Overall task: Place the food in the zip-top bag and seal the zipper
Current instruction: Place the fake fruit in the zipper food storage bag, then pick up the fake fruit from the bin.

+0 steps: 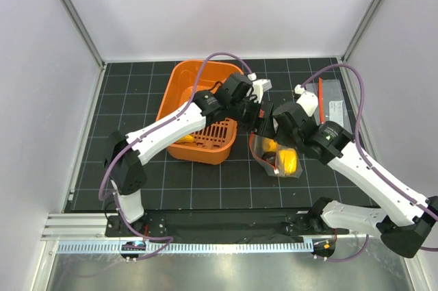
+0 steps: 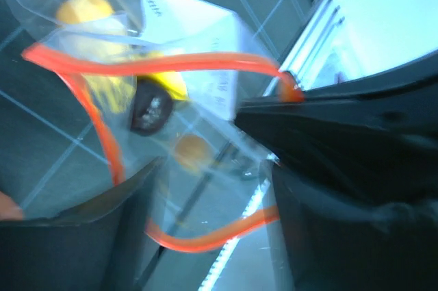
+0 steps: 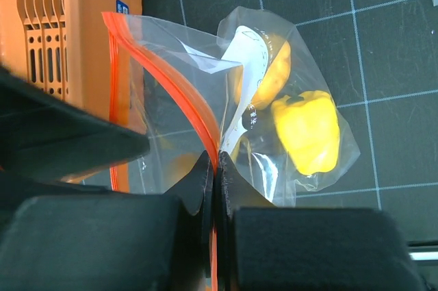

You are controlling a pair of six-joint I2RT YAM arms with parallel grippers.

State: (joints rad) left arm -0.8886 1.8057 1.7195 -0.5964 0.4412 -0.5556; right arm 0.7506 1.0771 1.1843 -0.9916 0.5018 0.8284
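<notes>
The zip-top bag (image 1: 274, 146) lies right of the basket, its mouth gaping. Inside it are a yellow toy pepper (image 3: 306, 130), another yellow-orange piece (image 3: 274, 72), a dark brown round piece (image 2: 150, 109) and a small orange piece (image 2: 191, 150). My right gripper (image 3: 217, 164) is shut on the bag's red-orange zipper (image 3: 185, 103) at one side of the mouth; it also shows in the top view (image 1: 274, 127). My left gripper (image 2: 215, 192) is open at the mouth, with the other zipper lip (image 2: 205, 239) running between its fingers; it also shows in the top view (image 1: 254, 121). The white slider is hidden.
An orange slotted basket (image 1: 179, 79) stands just left of the bag, under my left arm. A narrower clear pouch with a red strip and white label (image 1: 331, 99) lies at the back right. White walls and metal posts enclose the dark gridded mat.
</notes>
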